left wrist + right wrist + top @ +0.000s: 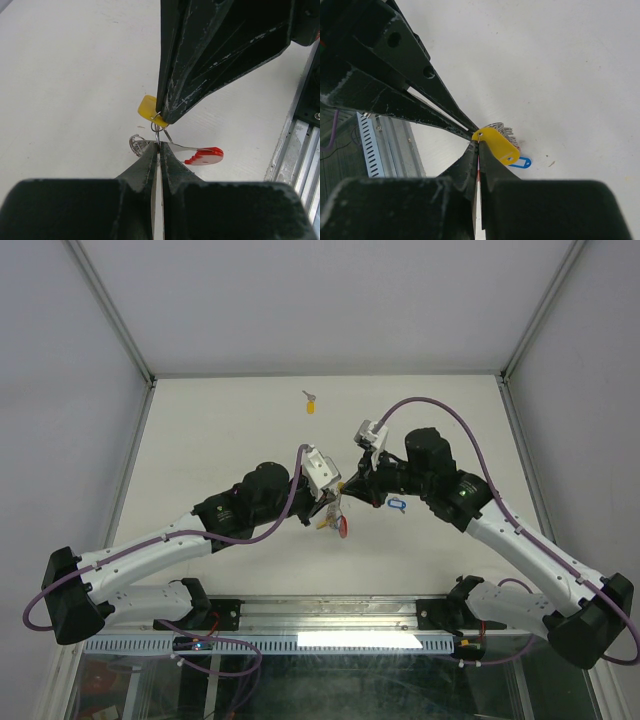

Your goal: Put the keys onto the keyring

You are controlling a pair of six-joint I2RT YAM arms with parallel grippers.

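My left gripper point(159, 146) is shut on a thin silver ring of the keyring, whose coiled wire rings point(135, 145) sit to the left of the tips and whose curved red strip point(205, 156) sticks out to the right. My right gripper point(478, 146) is shut on the ring end of a yellow-tagged key point(499, 146), tip to tip with the left fingers point(440, 107). In the top view both grippers, left point(333, 503) and right point(347, 487), meet above the table's middle, with the red strip point(344, 528) hanging below them. A blue-tagged key point(397, 505) lies just right of them.
A second yellow-tagged key point(311, 404) lies alone near the far edge of the white table. The blue tag point(521, 163) lies on the table just right of the held cluster. A metal rail point(300, 150) runs along the near edge.
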